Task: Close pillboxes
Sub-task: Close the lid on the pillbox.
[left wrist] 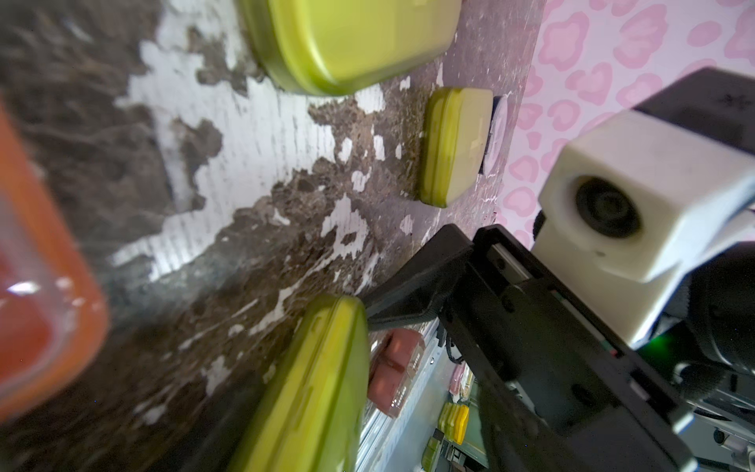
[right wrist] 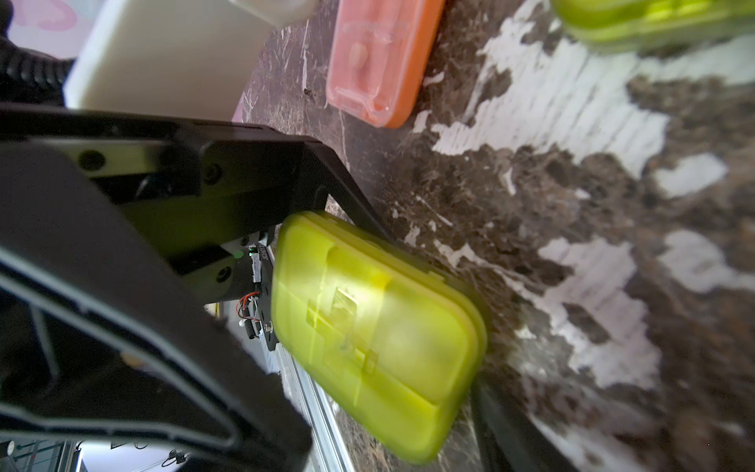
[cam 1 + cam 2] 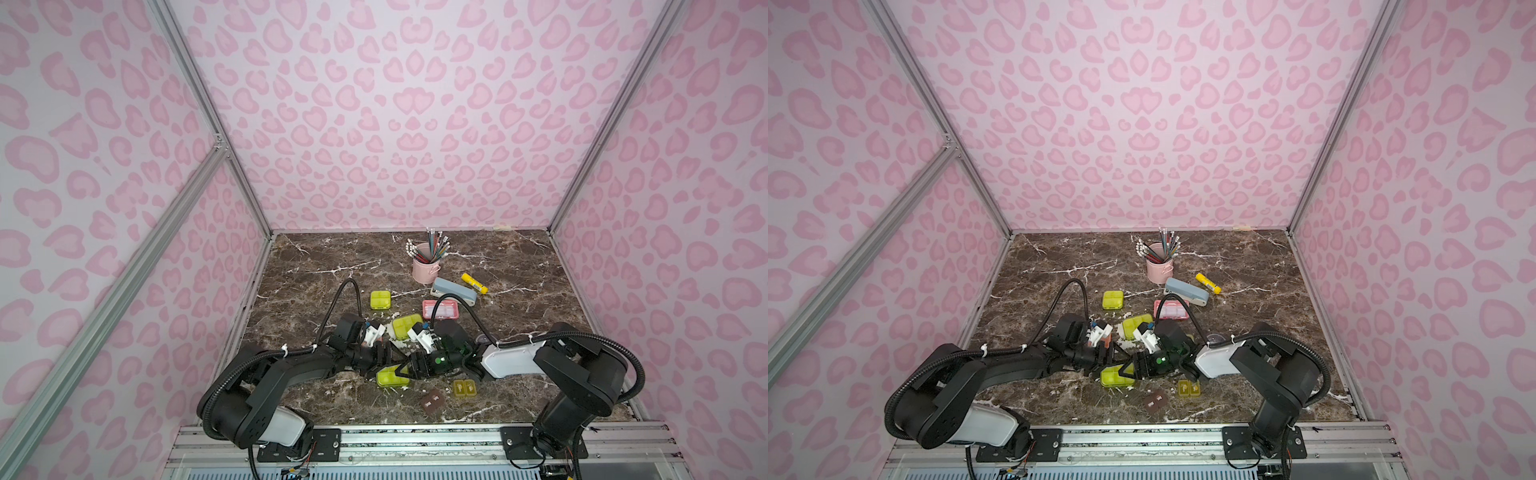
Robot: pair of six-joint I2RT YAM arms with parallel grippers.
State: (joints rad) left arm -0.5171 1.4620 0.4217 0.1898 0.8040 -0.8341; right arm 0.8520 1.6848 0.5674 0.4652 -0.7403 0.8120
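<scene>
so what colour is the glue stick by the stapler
Yellow glue stick, clearest in a top view.

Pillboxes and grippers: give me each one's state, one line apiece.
near yellow-green pillbox, lid down
middle yellow-green pillbox, closed
far yellow-green pillbox, closed
pink pillbox, looks closed
orange pillbox, looks closed
olive pillbox, closed
brown pillbox, closed
right gripper, gripping the near yellow-green pillbox
left gripper, wide open

Enclosing the cell on three sides with pale walls (image 3: 415,104) printed in pink heart-like spots. Bracing the corners with silver aluminium posts (image 3: 201,95). Flooring it with a dark brown marble-patterned surface (image 3: 519,270), white-veined, showing white patches. Edging the near side with a metal rail (image 3: 415,436).
</scene>
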